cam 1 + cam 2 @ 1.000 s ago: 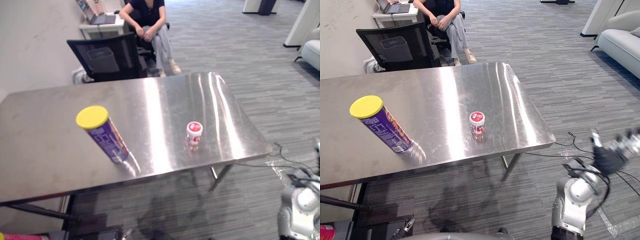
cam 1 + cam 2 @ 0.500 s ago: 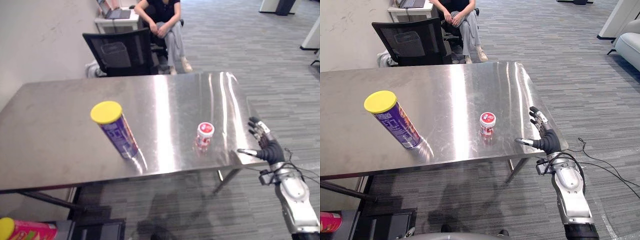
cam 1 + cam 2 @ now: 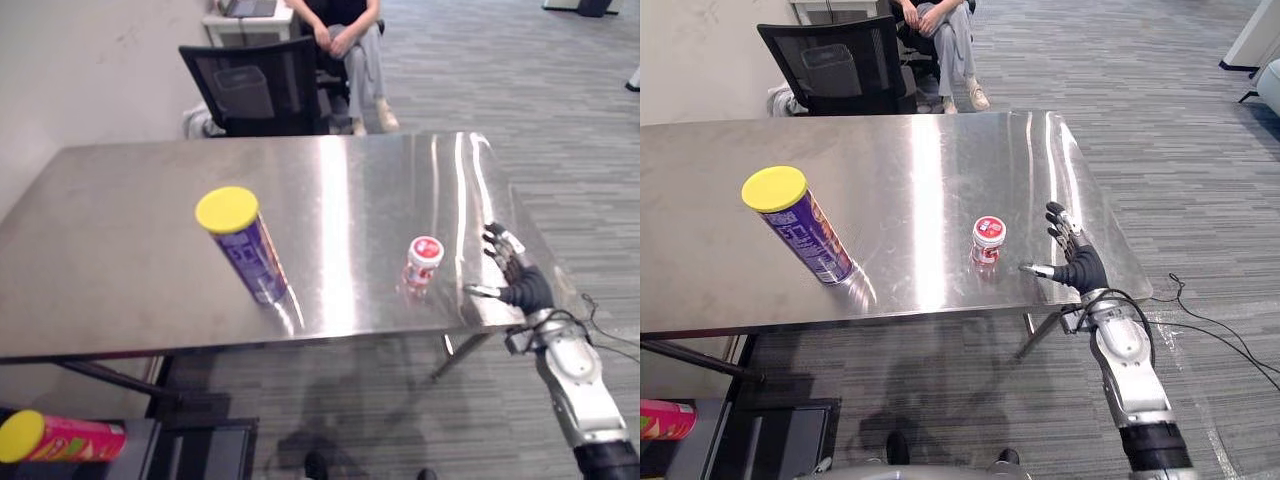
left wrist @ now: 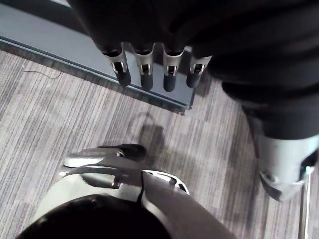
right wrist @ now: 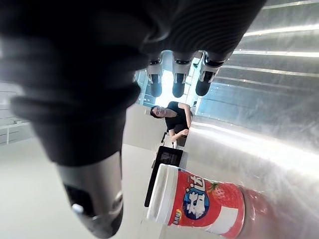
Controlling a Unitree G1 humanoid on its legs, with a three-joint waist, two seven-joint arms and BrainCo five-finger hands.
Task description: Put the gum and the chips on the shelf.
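standing upright on the bench (image 3: pixel 890 150), near its front edge and right of the middle, is the gum (image 3: pixel 988 238), a small red and white tub with a white lid. nothing touches it. at about 3 to 4 o'clock from it, near but apart, the right hand (image 3: pixel 1072 262) hangs over the bench's front right corner with its fingers spread and straight and its thumb stretched out toward the tub, holding nothing. in the right wrist view the gum (image 5: pixel 199 201) shows past the thumb, with the pale wall behind showing between them.

at 9 o'clock from the gum, well apart and also toward the front edge, stands the chips (image 3: pixel 800 224), a tall purple can with a yellow lid, untouched.

the left hand (image 4: pixel 145 75) shows in its own wrist view, fingers straight and side by side, empty, hanging above the grey striped carpet floor (image 4: pixel 60 124) beside a dark low edge.

beyond the bench's far edge, at about 11 o'clock from the gum, a black mesh chair (image 3: pixel 840 65) faces the bench, and past it a person (image 3: pixel 940 18) sits with hands together in the lap. below the bench at 7 to 8 o'clock, a pink can (image 3: pixel 60 438) with a yellow lid lies on its side on a dark low surface.
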